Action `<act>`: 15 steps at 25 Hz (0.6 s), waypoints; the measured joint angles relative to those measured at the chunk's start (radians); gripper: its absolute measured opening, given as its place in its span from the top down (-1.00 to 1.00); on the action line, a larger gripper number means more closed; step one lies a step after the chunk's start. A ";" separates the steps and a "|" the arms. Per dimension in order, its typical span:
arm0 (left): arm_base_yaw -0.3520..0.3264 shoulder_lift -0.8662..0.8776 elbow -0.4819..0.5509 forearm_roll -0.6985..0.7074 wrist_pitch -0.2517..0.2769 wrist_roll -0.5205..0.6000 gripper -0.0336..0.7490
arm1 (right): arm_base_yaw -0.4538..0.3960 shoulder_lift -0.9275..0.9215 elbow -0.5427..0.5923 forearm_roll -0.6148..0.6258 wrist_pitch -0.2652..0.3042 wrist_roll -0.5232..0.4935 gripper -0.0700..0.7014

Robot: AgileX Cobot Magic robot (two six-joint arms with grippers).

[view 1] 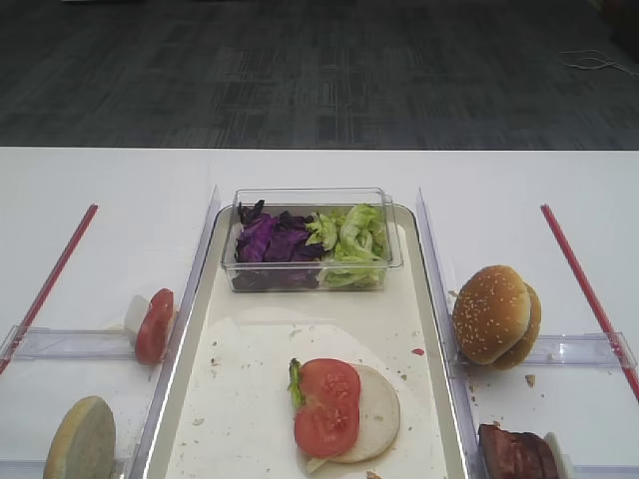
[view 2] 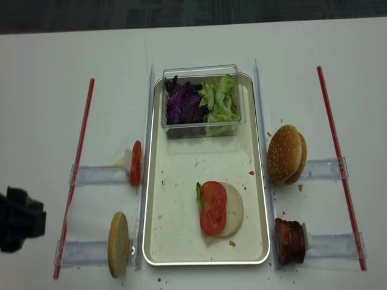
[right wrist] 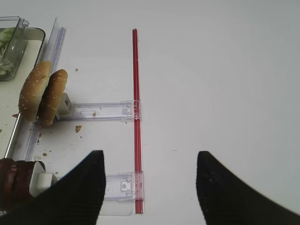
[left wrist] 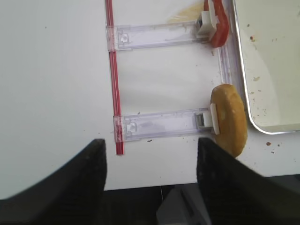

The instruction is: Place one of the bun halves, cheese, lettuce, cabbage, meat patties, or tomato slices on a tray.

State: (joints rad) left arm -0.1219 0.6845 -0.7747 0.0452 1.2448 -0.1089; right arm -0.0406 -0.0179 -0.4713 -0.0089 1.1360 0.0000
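On the metal tray (view 2: 181,181) lies a flat pale bun half (view 2: 234,212) with a lettuce scrap (view 2: 198,196) and two tomato slices (view 2: 213,208) on top. Left of the tray, another tomato slice (view 2: 136,163) and a bun half (left wrist: 229,119) stand on edge in clear holders. Sesame bun halves (right wrist: 42,96) and meat patties (right wrist: 16,183) stand to the tray's right. Cabbage (view 2: 181,104) and lettuce (view 2: 221,99) fill a tub. No cheese shows. My left gripper (left wrist: 151,145) hangs open and empty over the table's front edge. My right gripper (right wrist: 150,157) is open and empty.
The clear plastic tub (view 1: 310,274) sits at the tray's far end. Red strips (view 2: 81,151) (right wrist: 136,117) and clear holder rails (left wrist: 159,125) lie on the white table either side. Crumbs dot the tray liner. The left arm's dark body (view 2: 18,219) shows at the left edge.
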 joint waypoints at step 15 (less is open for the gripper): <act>0.000 -0.562 0.218 0.000 0.010 0.041 -0.17 | 0.000 0.000 0.000 0.000 0.000 0.000 -0.39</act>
State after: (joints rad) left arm -0.1219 0.1222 -0.5569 0.0452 1.2547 -0.0681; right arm -0.0406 -0.0179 -0.4713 -0.0089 1.1360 0.0000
